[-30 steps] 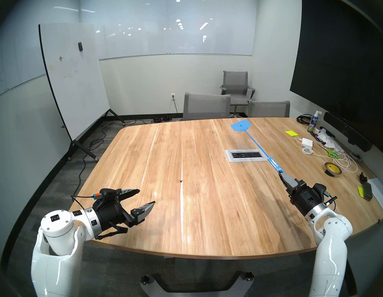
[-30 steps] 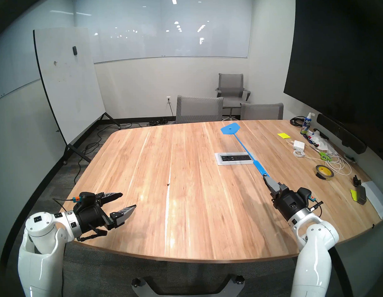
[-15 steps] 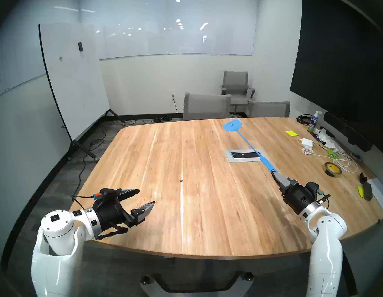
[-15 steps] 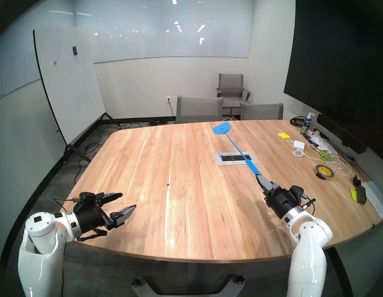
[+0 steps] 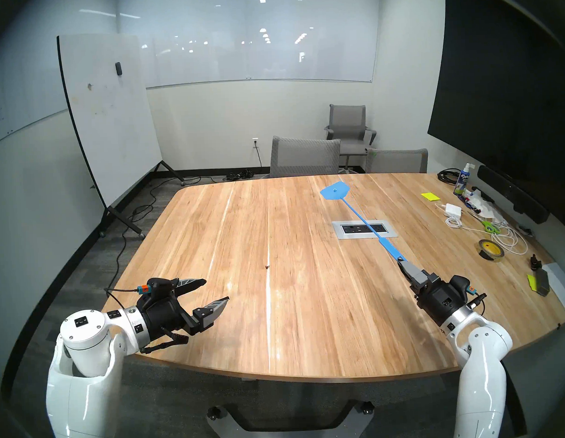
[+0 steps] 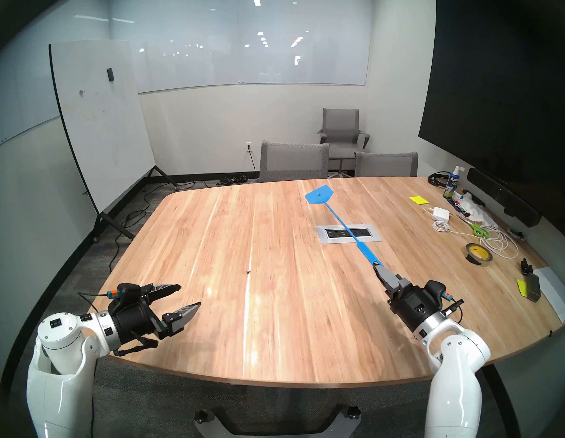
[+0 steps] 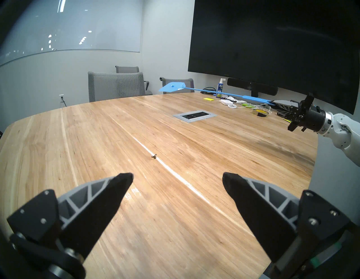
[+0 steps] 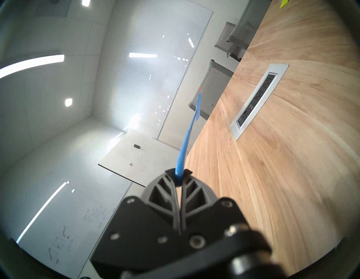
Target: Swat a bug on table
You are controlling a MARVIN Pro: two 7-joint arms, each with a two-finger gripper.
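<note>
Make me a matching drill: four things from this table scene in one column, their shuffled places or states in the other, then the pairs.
Things:
1. bug
2. fly swatter
3. left gripper
4. tape roll

States:
A. open, holding nothing
B. lying by the white cables
C. clamped in the right gripper
D. on bare wood of the table

Pairs: 1-D, 2-C, 3-A, 4-B

You are looking at a light wood-plank worktop (image 5: 311, 309) with rounded corners, filling the middle of the head view. A grey outlet panel (image 5: 365, 229) is sitting flush in it right of centre. The bug (image 5: 267, 266) is resting on the planks left of centre. Along the right edge a tape roll (image 5: 491, 250), green scissors (image 5: 491, 226), a white charger (image 5: 453, 210), a yellow note pad (image 5: 430, 196) and a spray bottle (image 5: 462, 179) are lying.
</note>
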